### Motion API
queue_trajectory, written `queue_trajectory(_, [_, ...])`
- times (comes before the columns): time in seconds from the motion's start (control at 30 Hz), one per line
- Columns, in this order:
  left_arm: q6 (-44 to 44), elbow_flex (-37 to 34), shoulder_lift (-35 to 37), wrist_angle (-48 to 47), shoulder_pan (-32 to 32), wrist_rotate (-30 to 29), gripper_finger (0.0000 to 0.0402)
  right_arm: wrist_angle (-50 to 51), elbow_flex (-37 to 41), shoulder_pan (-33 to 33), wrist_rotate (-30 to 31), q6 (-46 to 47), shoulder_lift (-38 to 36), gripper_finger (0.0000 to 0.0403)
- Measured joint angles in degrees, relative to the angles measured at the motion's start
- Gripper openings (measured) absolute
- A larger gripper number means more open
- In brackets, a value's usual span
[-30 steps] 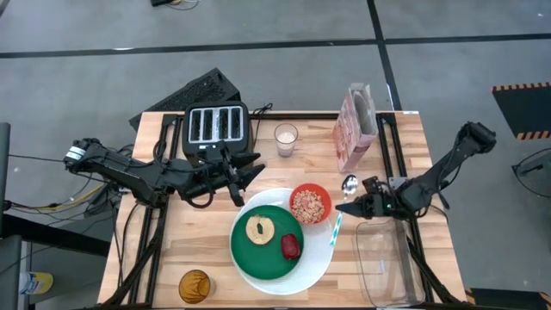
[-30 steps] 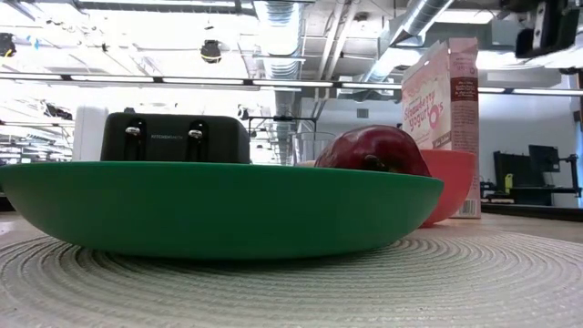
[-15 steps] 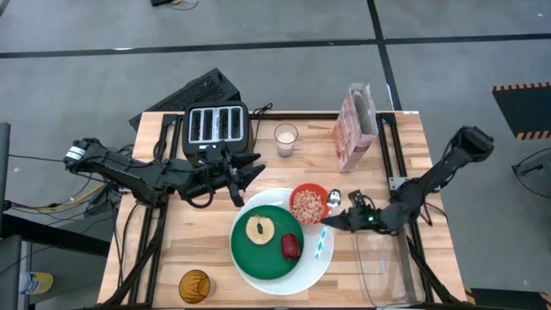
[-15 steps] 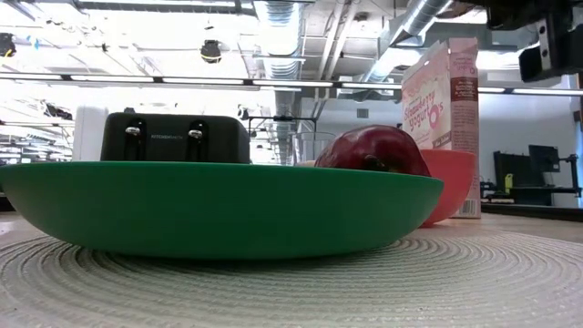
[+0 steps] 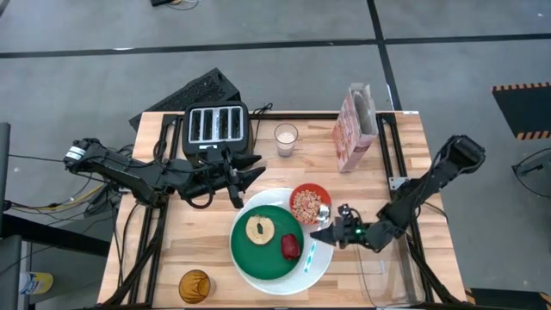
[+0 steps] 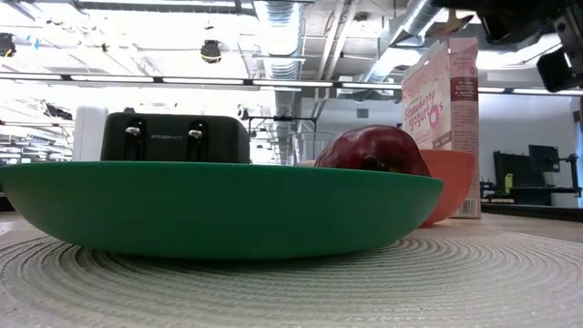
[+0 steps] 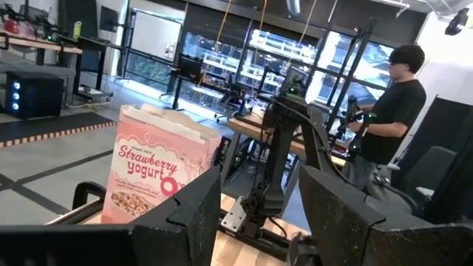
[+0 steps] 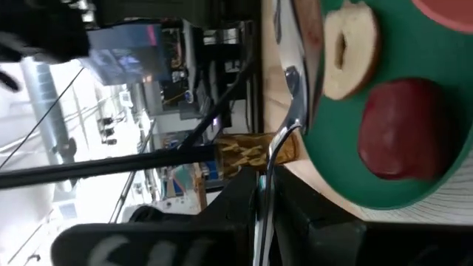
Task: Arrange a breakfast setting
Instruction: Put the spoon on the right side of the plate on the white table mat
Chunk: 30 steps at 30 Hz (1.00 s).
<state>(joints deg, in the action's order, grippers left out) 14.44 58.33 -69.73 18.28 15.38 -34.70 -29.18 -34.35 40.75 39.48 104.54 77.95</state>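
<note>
Fingers of the right gripper [image 5: 325, 232] are clenched on the spoon [image 5: 313, 250], holding it over the white plate's [image 5: 320, 263] right rim, beside the red bowl. Placing it seems in hand; next, lower and release. Left gripper [image 5: 245, 178] waits by the toaster [image 5: 216, 127], fingers released.

Bright overhead light; ceiling glare in low view; wrist views soft.

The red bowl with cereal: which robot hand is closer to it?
Right. The right gripper, holding the spoon, sits just beside the red bowl. The left gripper hangs by the toaster, farther off.
</note>
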Motion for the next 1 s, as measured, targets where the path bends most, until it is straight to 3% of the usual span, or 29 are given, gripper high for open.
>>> queue_trajectory(0.27, [-0.02,0.00,0.00,-0.01,0.02,4.40,0.0171,0.01,-3.97,1.49,-0.33,6.41,7.46,0.0055])
queue_trajectory(1.0, [-0.12,0.00,-0.02,-0.94,0.07,8.09,0.0171,1.10,-5.46,5.45,-5.19,23.61,18.41,0.0055])
